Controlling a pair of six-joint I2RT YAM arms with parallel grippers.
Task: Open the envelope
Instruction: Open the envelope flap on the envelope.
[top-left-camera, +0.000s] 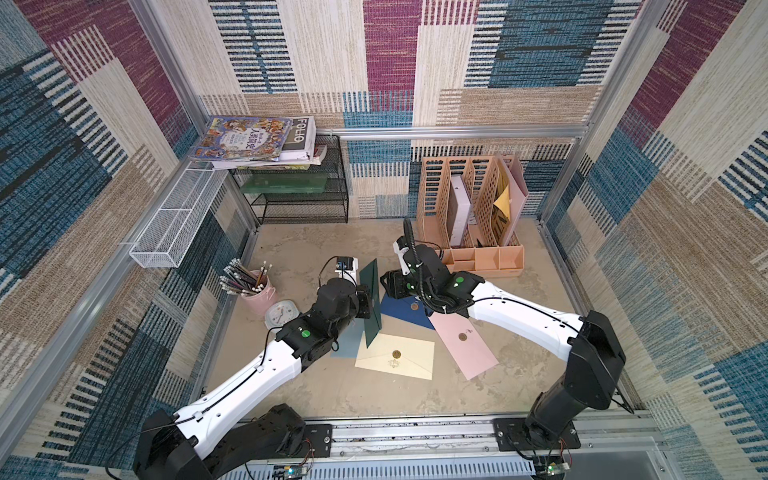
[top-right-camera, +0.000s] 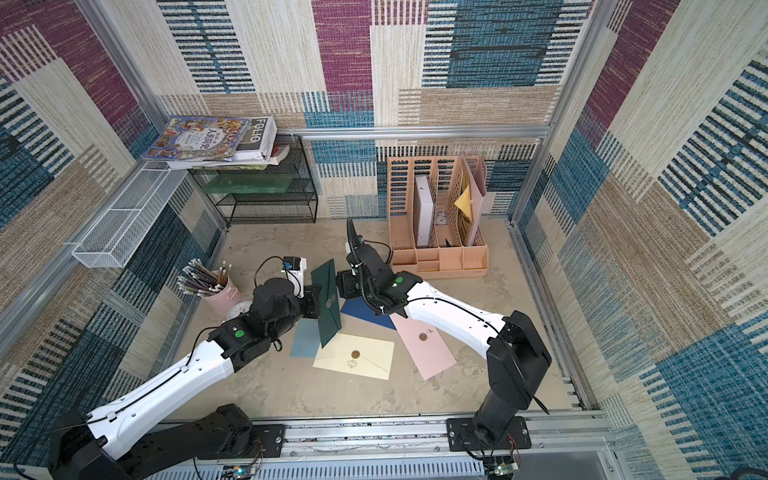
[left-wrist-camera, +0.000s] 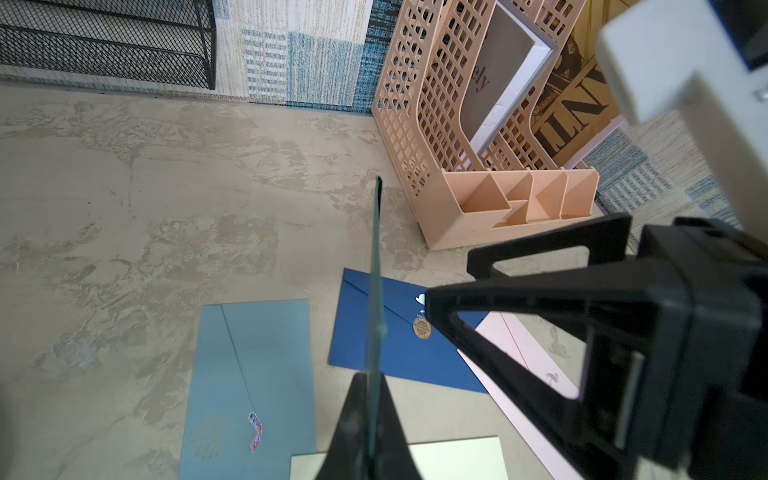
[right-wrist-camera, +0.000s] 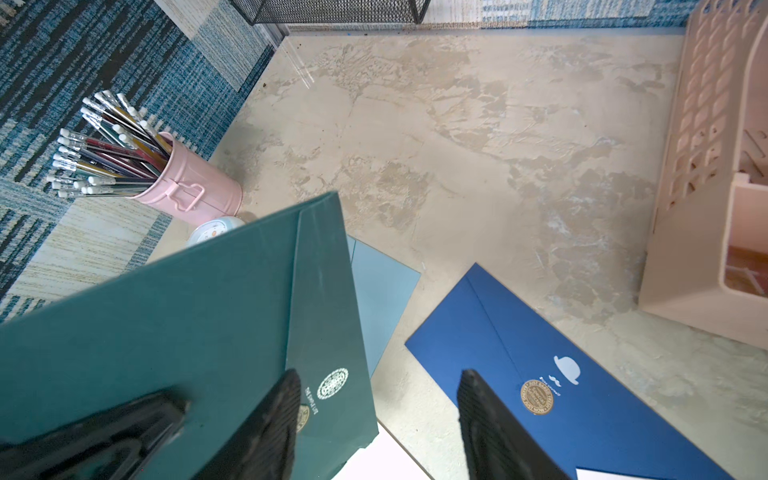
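Left gripper (left-wrist-camera: 372, 415) is pinching the dark green paper envelope (top-right-camera: 328, 301), holding it on edge above the cream envelope (top-right-camera: 355, 355); right gripper (right-wrist-camera: 378, 419) is sitting partly open, empty, one fingertip (right-wrist-camera: 286, 399) at the green flap's seal

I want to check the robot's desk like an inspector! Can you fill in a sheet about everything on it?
Surface: tabletop, beige, blotchy.
Job's things: green envelope held up on edge, off the table, gold seal on; flap looks closed.
Clutter: cream envelope, pink envelope, navy envelope and pale blue envelope lying flat; pencil cup; small clock; peach file rack; black mesh shelf with books; white basket.
Hands: left hand shut on the green envelope's edge; right hand open beside its sealed face.
Cables: black cables along both arms.
Surroundings: patterned fabric walls, metal frame.
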